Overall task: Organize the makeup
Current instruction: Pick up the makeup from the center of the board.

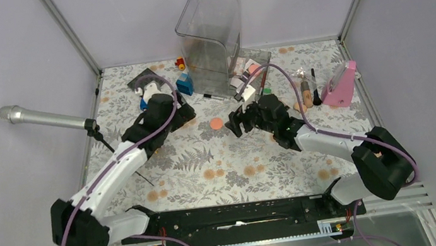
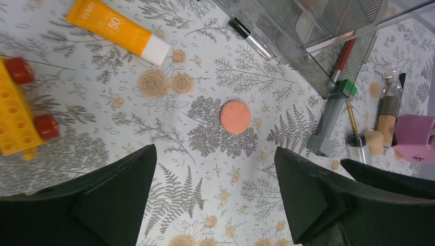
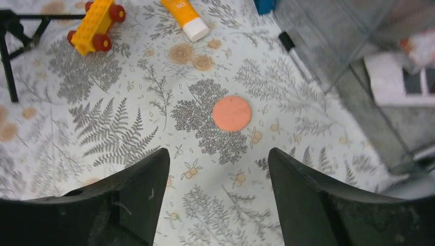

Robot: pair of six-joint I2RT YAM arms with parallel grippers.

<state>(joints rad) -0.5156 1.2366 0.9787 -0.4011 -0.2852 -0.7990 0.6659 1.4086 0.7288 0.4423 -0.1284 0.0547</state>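
Observation:
A coral-pink round disc (image 1: 216, 123) lies flat on the floral cloth between the two arms. My left gripper (image 1: 185, 112) hovers to its left, open and empty; in the left wrist view the disc (image 2: 235, 117) lies just beyond my gripper (image 2: 214, 151). My right gripper (image 1: 238, 123) is to the disc's right, also open and empty, and the disc (image 3: 232, 113) shows ahead of the gripper (image 3: 218, 151). A grey tube with green cap (image 2: 331, 120) and tan-handled brushes (image 2: 387, 115) lie by the clear organizer (image 1: 211, 41). A white palette with dark squares (image 3: 400, 82) sits inside its low section.
An orange tube with a white cap (image 2: 118, 28) and a yellow toy car (image 2: 20, 118) lie left of the disc. A black pen (image 2: 251, 38) rests against the organizer. A silver microphone (image 1: 43, 117) on a stand juts in from the left. A pink holder (image 1: 341, 86) stands at far right.

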